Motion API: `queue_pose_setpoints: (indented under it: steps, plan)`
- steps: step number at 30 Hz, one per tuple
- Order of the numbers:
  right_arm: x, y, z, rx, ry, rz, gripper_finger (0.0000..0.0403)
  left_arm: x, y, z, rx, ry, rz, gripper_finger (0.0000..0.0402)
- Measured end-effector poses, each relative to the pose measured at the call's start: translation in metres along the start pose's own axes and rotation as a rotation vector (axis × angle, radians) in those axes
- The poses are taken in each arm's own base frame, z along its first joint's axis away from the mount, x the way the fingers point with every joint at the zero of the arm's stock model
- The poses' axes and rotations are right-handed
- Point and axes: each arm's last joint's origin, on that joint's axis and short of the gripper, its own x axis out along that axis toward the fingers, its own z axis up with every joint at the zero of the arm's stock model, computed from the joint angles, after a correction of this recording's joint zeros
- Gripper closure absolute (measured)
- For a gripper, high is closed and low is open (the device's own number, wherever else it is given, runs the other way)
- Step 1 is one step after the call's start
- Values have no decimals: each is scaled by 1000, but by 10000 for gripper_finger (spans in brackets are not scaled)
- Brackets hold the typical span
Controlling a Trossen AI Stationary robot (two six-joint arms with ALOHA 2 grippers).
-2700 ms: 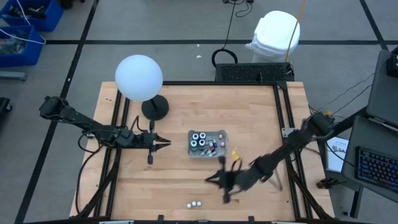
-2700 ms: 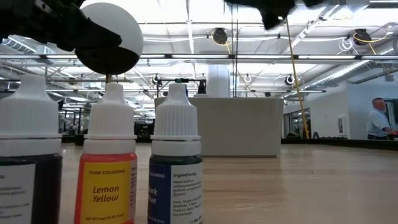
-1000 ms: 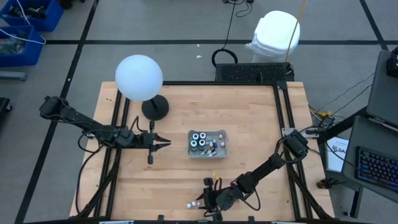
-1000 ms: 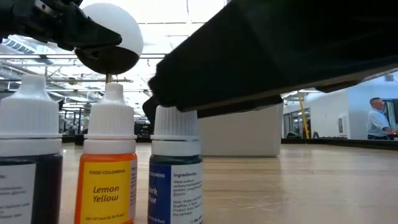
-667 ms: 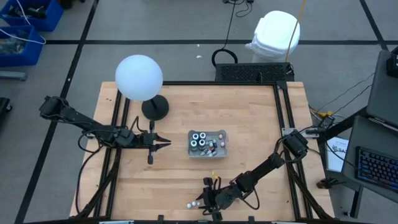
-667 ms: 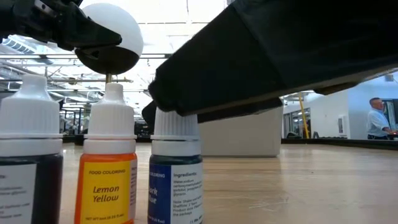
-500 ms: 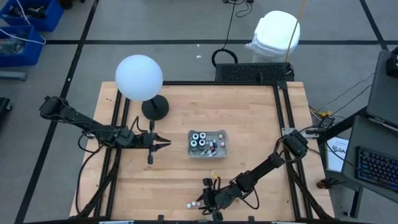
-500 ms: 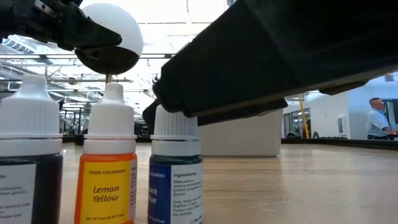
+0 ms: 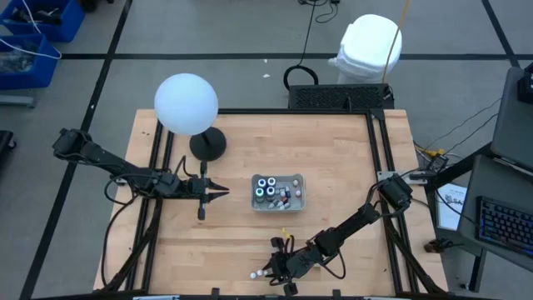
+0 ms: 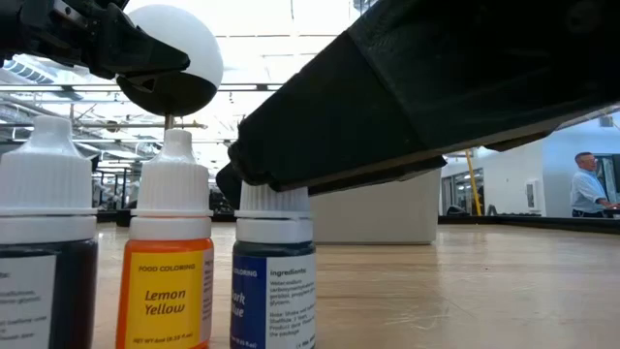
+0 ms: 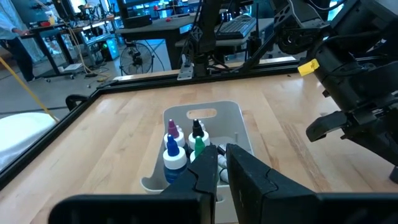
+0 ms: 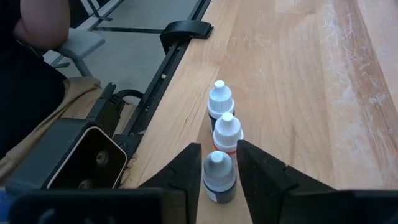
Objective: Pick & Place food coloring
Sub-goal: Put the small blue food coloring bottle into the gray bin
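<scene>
table [image 9: 333,158] carries a tray [image 9: 277,192] of food coloring bottles at its middle, left gripper [image 9: 223,192] hangs beside it with fingers slightly apart, and right gripper [image 12: 217,168] straddles, fingers apart, the nearest bottle [image 12: 218,177] of three at the front edge.

The high view looks straight down from well above on the whole pale wooden table [image 9: 333,167] and some grey floor around it. The low view sits at table-top level at the front edge, very near three white-capped dropper bottles [image 10: 273,262], facing level across the wood into the room behind. The left wrist view faces across the table toward the light grey rectangular plastic tray [image 11: 208,134] at mid-table, fairly near it. The right wrist view looks down close along the front edge at the same three bottles [image 12: 219,177], which it shares with the low view; the high view takes in both the tray [image 9: 278,192] and the bottles [image 9: 261,272].
</scene>
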Motion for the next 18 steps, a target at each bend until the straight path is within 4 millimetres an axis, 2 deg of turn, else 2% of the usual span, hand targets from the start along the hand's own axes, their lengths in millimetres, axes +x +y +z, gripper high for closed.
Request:
queue_pose_setpoints:
  steps: [9, 13, 16, 18]
  plan:
    - [0, -1, -2, -5, 26, -5, 356, 0, 0, 0, 0, 0, 0, 360]
    - [-1, 0, -1, -44, 30, 19, 357, 0, 0, 0, -4, 1, 0, 360]
    - [-9, 1, 9, -95, 29, 23, 356, 0, 0, 0, -5, 2, 0, 360]
    - [-23, 3, 24, -132, 21, 21, 357, 0, 0, 0, -5, 2, 0, 360]
